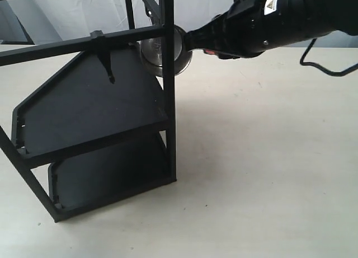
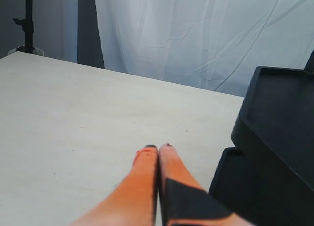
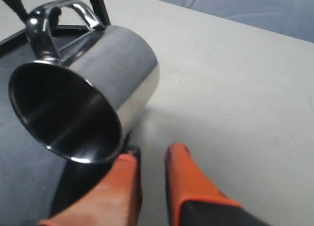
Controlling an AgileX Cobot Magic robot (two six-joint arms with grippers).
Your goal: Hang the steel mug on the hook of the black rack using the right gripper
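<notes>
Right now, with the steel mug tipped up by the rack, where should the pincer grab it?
Probably the rim of the steel mug, opposite the handle, coming from the open-mouth side. The mouth faces the right pincer, so one finger could go inside the thin wall and one outside; the handle sits by the black rack.

Shiny steel mug (image 3: pixel 93 84), matte-blk rack (image 1: pixel 84 107).

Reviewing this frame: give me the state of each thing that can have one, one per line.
Steel mug: off the table, tipped on its side, empty, handle looped over something dark at the rack; no finger touches it.
Right tool: slightly open, empty, just beside the mug.
Left tool: shut, empty, above the table.
Black rack: upright, shelves bare.
</notes>
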